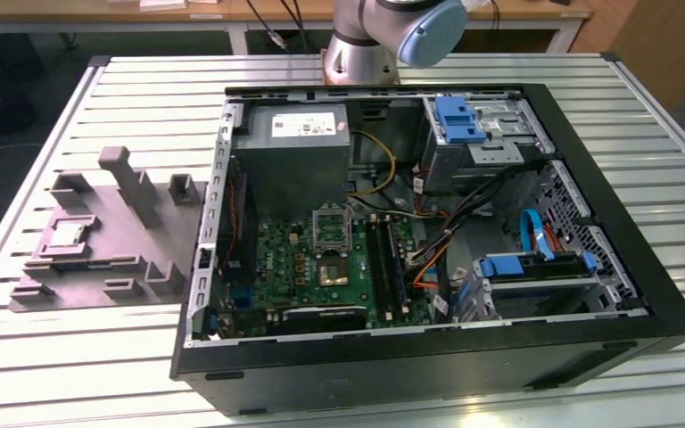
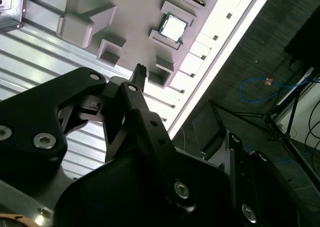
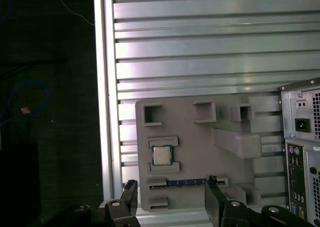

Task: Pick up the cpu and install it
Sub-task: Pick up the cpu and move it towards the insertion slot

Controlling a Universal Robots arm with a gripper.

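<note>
The cpu (image 1: 67,234) is a small silvery square chip lying flat in a raised pocket of the grey plastic tray (image 1: 104,259), at the exterior view's left of the open computer case (image 1: 438,357). Both wrist views look down on the cpu (image 3: 161,156) (image 2: 173,28). My gripper (image 3: 171,184) hovers above the tray's edge, a short way from the cpu. It is open, its two black fingers (image 3: 131,194) standing wide apart with nothing held. One fingertip (image 2: 139,72) points toward the tray. The green motherboard (image 1: 283,259) with its dark socket lies inside the case.
A memory stick (image 3: 185,183) stands on edge in the tray near my fingers. Upright blocks (image 1: 122,174) rise from the tray. The case holds a grey power supply (image 1: 295,134), blue drive brackets (image 1: 459,120) and loose cables (image 1: 474,214). The slatted table's edge (image 3: 105,87) runs beside the tray.
</note>
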